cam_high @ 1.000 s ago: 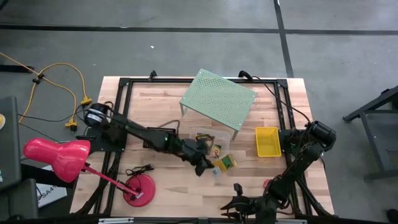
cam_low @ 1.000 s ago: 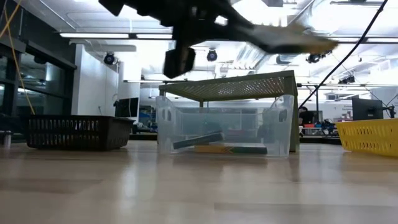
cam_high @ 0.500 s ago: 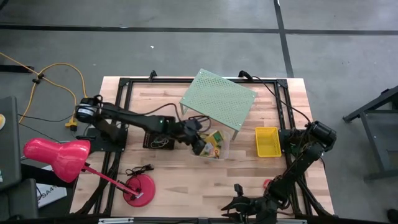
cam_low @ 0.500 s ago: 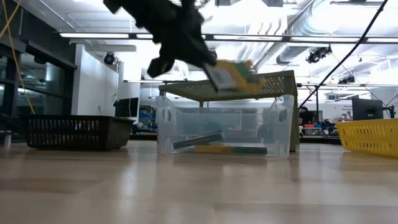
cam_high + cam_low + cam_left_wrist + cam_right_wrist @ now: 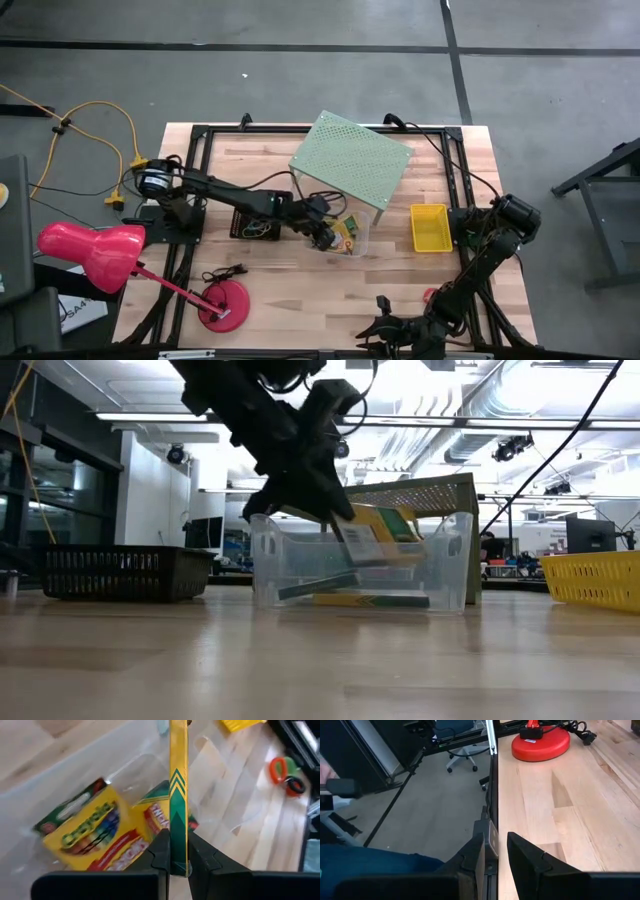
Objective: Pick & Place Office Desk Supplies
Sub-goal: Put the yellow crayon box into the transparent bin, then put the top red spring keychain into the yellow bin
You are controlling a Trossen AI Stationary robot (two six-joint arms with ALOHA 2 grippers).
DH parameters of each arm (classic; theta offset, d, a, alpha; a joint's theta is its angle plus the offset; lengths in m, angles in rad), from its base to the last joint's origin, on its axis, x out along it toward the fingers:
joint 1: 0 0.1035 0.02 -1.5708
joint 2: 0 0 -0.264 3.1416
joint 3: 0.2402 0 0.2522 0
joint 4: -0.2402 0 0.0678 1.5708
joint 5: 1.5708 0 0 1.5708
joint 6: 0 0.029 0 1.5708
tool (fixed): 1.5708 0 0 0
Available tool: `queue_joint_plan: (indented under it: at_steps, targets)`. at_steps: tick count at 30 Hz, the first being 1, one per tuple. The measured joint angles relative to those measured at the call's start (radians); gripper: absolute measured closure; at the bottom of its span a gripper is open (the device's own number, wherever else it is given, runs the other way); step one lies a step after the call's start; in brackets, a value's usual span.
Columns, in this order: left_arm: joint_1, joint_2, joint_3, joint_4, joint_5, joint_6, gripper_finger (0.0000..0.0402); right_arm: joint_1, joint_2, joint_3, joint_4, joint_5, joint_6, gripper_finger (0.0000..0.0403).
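Over the clear tub (image 5: 345, 236) near the worktop's middle, the left gripper (image 5: 335, 520), clamped on a green-and-yellow card box (image 5: 178, 795), has dropped to rim level since a moment ago; release looks imminent; the right gripper (image 5: 493, 851) waits slightly parted at the near edge

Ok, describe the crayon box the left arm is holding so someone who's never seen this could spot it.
Find the pale green perforated shelf at the table's middle; the clear tub sits at its front edge. The held box is the yellow-and-green one pinched on edge in the left end effector, tilted over the tub, unlike the boxes lying flat inside.
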Motion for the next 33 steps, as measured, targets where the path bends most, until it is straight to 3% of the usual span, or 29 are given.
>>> queue_joint_plan:
  at_steps: [7,15,33]
  targets:
    - [-0.001,0.000,0.000,0.040,0.015,0.003,0.0376,0.000,0.001,0.000,0.000,0.006,0.003,0.0330]
    - [0.000,0.000,0.000,0.048,0.013,-0.008,0.0331,0.000,0.001,0.000,0.000,0.006,0.006,0.0330]
    - [0.001,0.000,0.000,0.050,0.006,-0.005,0.0324,0.000,0.001,0.000,0.000,0.005,0.006,0.0330]
